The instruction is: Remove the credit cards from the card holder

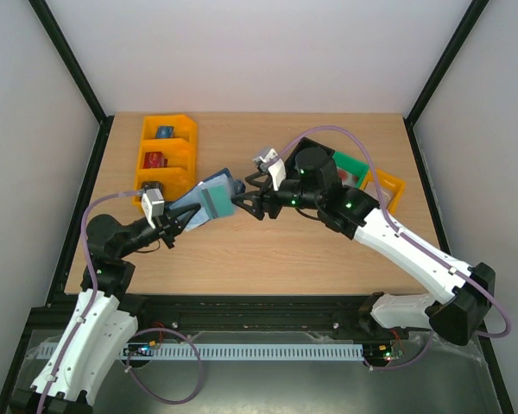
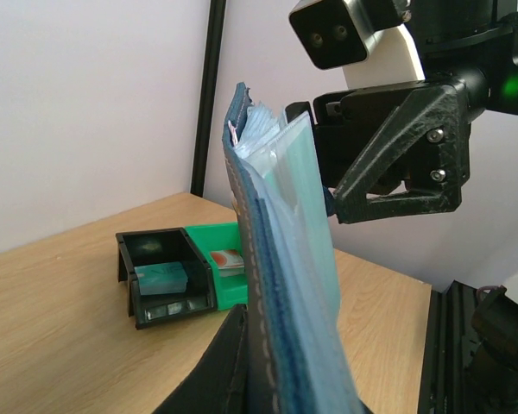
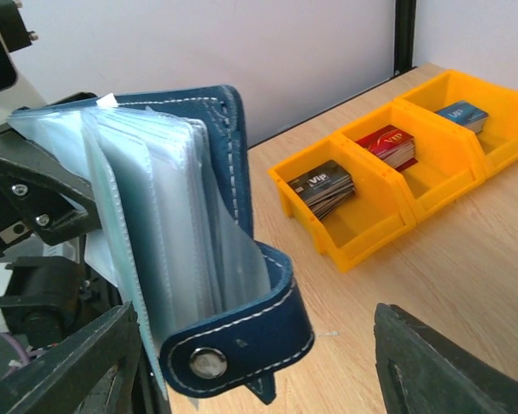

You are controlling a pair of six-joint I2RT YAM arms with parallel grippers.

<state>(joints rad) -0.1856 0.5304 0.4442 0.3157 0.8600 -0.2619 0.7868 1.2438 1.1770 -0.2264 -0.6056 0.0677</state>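
Gripping the card holder [image 1: 209,203] upright above the table [image 1: 328,250] with clenched left gripper [image 1: 177,222], teal credit cards [image 2: 304,198] tucked in its clear sleeves [image 3: 155,198]. Flanking its snap tab [image 3: 242,354] with spread-open right gripper [image 1: 244,203]. Reading "VIP" on dark cards [image 3: 321,185] in the orange bin [image 3: 371,233].

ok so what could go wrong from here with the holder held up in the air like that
1. The left end effector grips the card holder by one end only, off the table; a pull might twist it or drag it loose.
2. The clear sleeves fan out, so the open right end effector may pinch a sleeve instead of the credit cards.
3. The snap strap hangs loose by its fingers and could snag.
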